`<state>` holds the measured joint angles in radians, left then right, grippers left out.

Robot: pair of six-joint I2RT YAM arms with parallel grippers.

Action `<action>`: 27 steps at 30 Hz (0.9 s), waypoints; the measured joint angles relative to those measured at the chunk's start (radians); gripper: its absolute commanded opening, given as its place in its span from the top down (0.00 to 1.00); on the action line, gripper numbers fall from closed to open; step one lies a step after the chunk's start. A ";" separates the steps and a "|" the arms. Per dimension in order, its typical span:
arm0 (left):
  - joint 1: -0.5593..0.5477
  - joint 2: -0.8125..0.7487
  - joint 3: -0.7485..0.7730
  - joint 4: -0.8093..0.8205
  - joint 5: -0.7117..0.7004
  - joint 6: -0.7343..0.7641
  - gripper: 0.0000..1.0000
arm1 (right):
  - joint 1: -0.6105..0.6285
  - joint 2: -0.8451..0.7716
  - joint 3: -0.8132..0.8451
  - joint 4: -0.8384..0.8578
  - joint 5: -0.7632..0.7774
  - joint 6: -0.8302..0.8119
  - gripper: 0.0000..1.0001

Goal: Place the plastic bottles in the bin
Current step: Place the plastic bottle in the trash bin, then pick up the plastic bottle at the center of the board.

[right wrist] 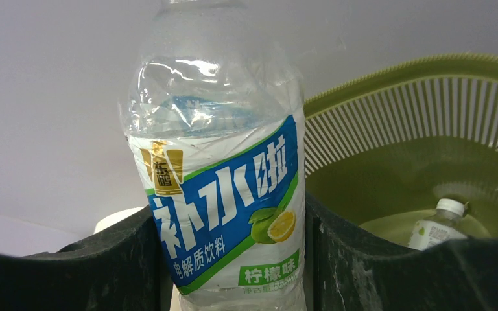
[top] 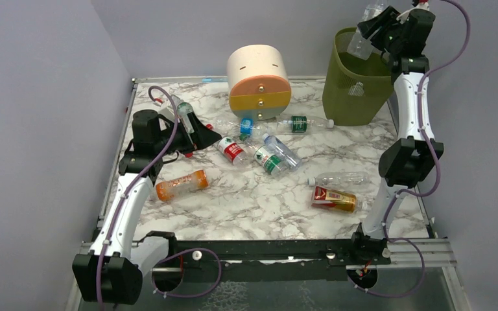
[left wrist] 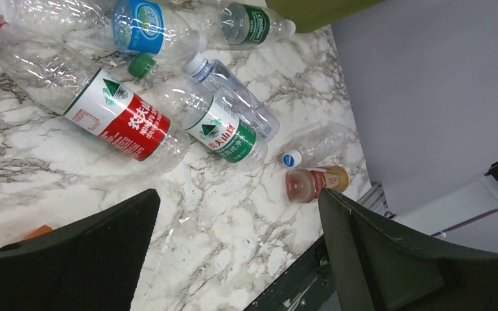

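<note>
- While the task is sitting well short of done, roughly nine bottles (top: 269, 160) are lying loose on the table (top: 253, 207), all on the near side of the bin (top: 353, 97).
- The left gripper (left wrist: 237, 201) is hanging spread wide and empty, well to the left of the bin.
- The right gripper (right wrist: 233, 272) is pinching a blue-labelled bottle (right wrist: 224, 194) just above the bin's rim.
- One bottle (right wrist: 438, 223) is already resting inside the bin.

Top view overlooks the table (top: 253, 207); wrist views sit close, sharing its bottles (top: 232, 150) and bin (top: 350, 97)
</note>
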<state>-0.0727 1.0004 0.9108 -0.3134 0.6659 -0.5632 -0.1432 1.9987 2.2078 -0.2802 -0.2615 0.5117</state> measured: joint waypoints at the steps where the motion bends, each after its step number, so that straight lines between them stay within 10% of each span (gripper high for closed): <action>1: -0.006 0.010 0.002 -0.004 0.000 0.004 0.01 | 0.000 0.014 0.000 0.002 -0.002 0.007 0.40; 7: -0.053 0.048 0.007 -0.017 0.000 0.020 0.01 | 0.000 0.074 0.000 -0.006 -0.006 0.024 0.02; 17: -0.174 0.108 0.049 -0.018 -0.024 0.041 0.01 | 0.000 0.026 -0.046 -0.040 0.000 0.003 0.00; 27: -0.403 0.245 0.112 0.047 -0.067 0.105 0.01 | 0.000 -0.405 -0.409 -0.061 -0.074 -0.009 0.00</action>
<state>-0.4755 1.2453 1.0225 -0.2665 0.5991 -0.4580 -0.1432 1.5940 1.7985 -0.3408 -0.3359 0.5026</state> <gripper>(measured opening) 0.990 0.995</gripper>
